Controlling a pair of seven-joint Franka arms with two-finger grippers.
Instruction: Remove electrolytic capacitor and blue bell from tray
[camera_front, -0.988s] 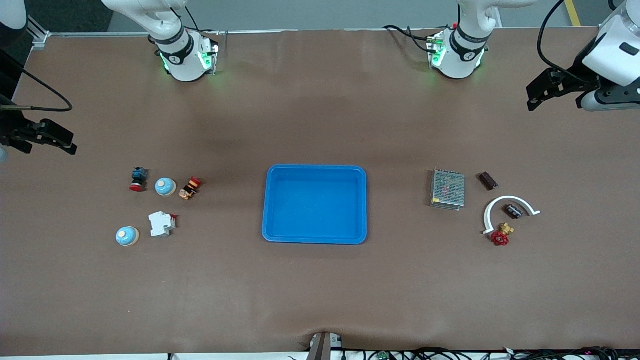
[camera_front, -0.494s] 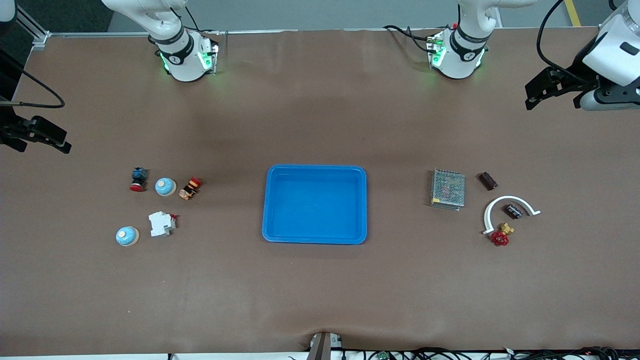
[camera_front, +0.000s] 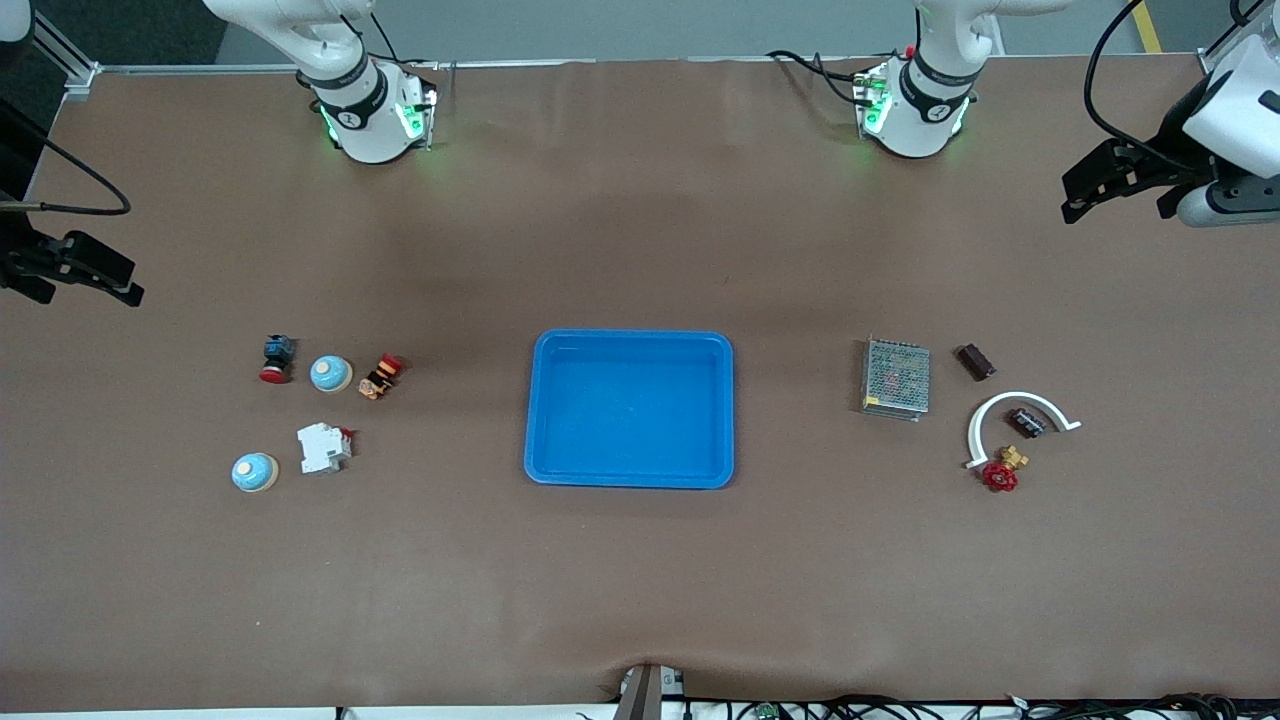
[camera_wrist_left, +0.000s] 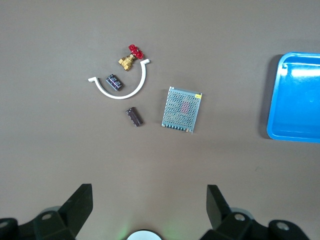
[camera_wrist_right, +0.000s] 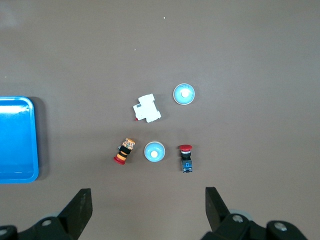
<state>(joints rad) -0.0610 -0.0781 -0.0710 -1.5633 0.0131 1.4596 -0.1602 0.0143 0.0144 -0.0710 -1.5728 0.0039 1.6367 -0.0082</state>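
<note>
The capacitor (camera_front: 1027, 421) is a small dark cylinder lying inside a white arc (camera_front: 1020, 402) toward the left arm's end; it also shows in the left wrist view (camera_wrist_left: 114, 81). Two blue bells (camera_front: 330, 374) (camera_front: 254, 472) sit toward the right arm's end, and both show in the right wrist view (camera_wrist_right: 154, 152) (camera_wrist_right: 184, 94). The blue tray (camera_front: 630, 337) lies empty mid-table. My left gripper (camera_front: 1068, 200) (camera_wrist_left: 150, 189) is open, high over bare table at its end. My right gripper (camera_front: 135, 283) (camera_wrist_right: 147, 191) is open, high over bare table at its end.
Beside the capacitor lie a red-handled brass valve (camera_front: 1001, 472), a dark ribbed block (camera_front: 976, 361) and a metal mesh box (camera_front: 896, 378). Round the bells lie a white breaker (camera_front: 323, 447), a red push button (camera_front: 275, 360) and an orange-and-black part (camera_front: 379, 376).
The right gripper drew back a little toward its table edge, then held still. The left gripper shifted slightly toward its edge. Nothing on the table moved.
</note>
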